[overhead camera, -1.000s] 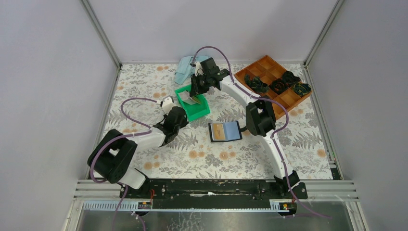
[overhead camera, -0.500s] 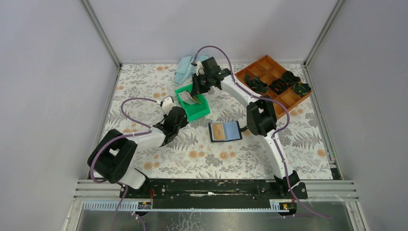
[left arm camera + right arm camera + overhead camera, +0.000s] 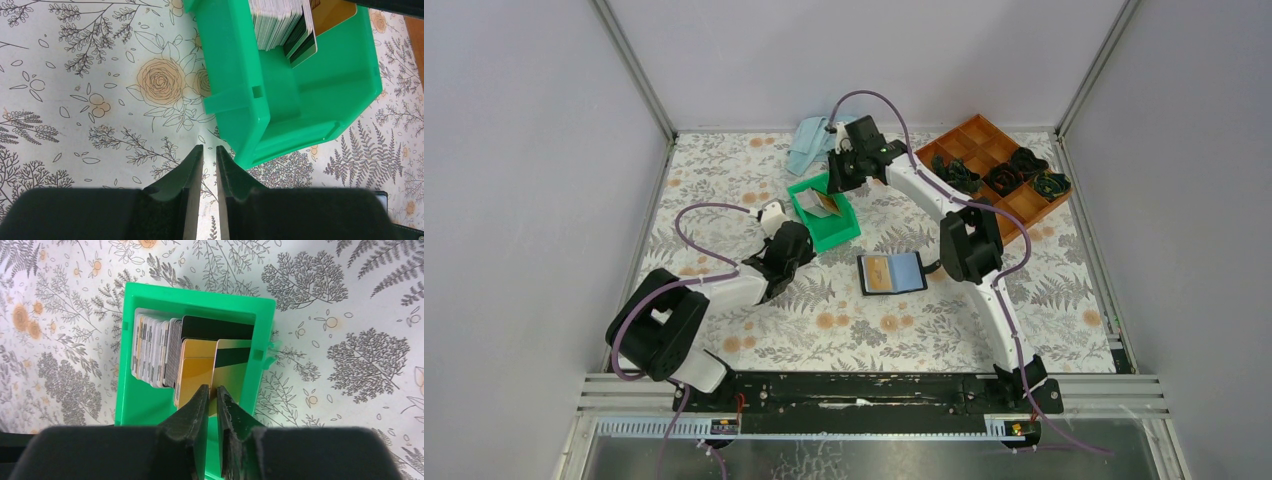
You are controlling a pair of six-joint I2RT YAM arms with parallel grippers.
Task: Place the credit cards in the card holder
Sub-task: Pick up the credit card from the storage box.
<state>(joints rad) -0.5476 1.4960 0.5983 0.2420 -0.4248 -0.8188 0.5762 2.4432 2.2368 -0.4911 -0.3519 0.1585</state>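
Note:
A stack of credit cards [image 3: 152, 347] stands on edge in a green bin [image 3: 125, 365], also seen in the left wrist view [image 3: 275, 20]. My right gripper [image 3: 213, 390] hovers over the bin [image 3: 839, 232] and is shut and empty above a gold card with a black stripe [image 3: 234, 365]. The black card holder [image 3: 892, 272] lies open on the table, right of the bin, with a gold card in its left half. My left gripper [image 3: 209, 150] is shut and empty, low over the table at the bin's near corner [image 3: 240, 100].
A brown compartment tray [image 3: 969, 135] with dark items sits at the back right. A light blue cloth [image 3: 809, 140] lies behind the bin. Metal frame posts and grey walls enclose the floral table.
My right gripper has moved slightly back and up over the bin. The left arm has not moved.

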